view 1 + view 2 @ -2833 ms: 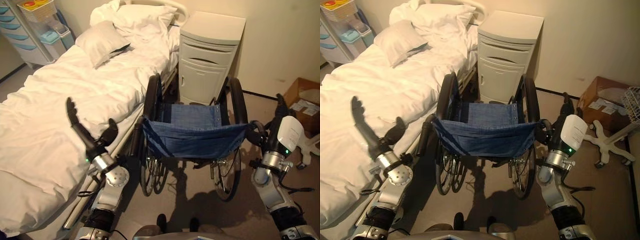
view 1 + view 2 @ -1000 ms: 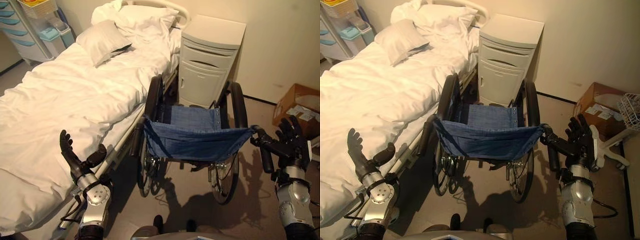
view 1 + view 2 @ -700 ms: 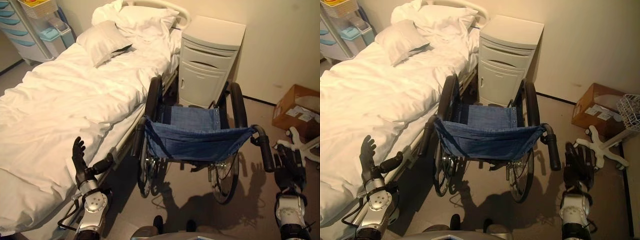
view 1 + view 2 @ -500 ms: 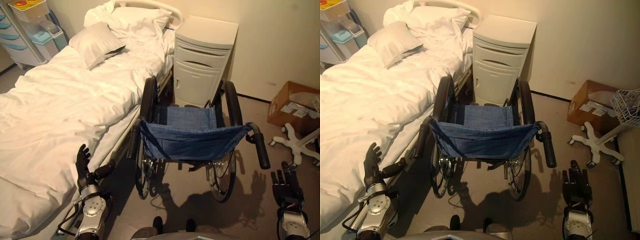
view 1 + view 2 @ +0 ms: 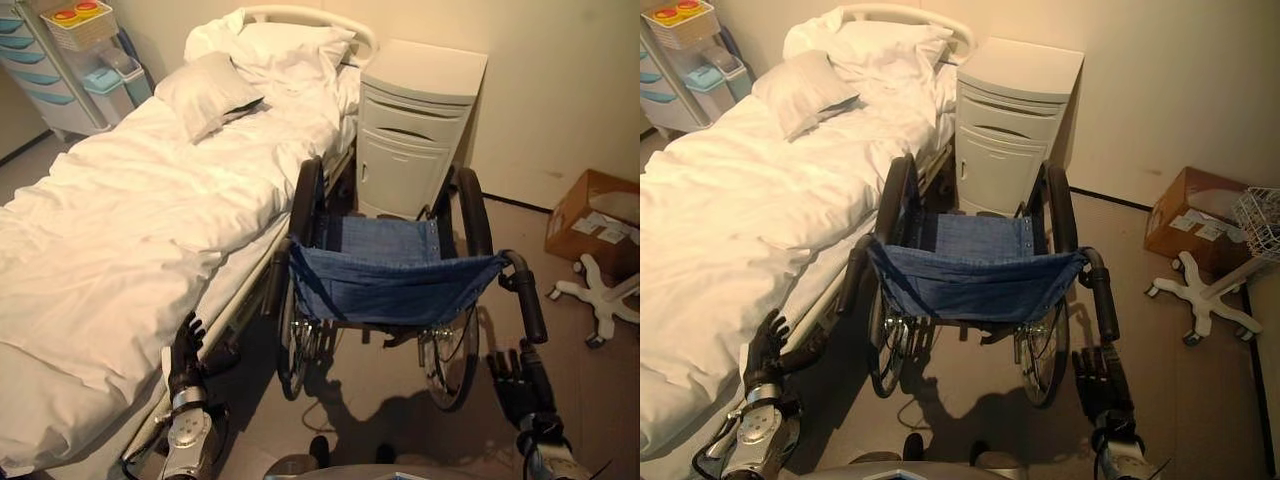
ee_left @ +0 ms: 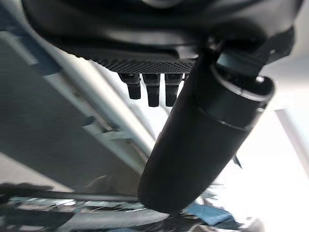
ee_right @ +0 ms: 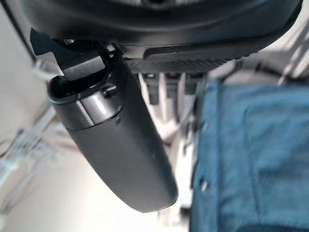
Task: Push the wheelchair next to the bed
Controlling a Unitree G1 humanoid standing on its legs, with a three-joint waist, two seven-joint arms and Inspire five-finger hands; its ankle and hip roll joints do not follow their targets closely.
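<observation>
The wheelchair, with a blue cloth seat and black wheels, stands close along the side of the white bed, its back toward me. My left hand hangs low by the bed's edge, apart from the left push handle, open and holding nothing. My right hand is low over the floor, just below the right push handle and clear of it, fingers straight. In the right wrist view the thumb stands free beside the blue cloth. The left thumb likewise grips nothing.
A white bedside cabinet stands against the wall just beyond the wheelchair. A cardboard box and a white star-shaped chair base lie on the floor at the right. A drawer trolley stands past the bed's far side.
My right hand has come away from the right push handle and sunk toward the floor. My left hand has dropped from its raised spot beside the bed. The wheelchair stays put.
</observation>
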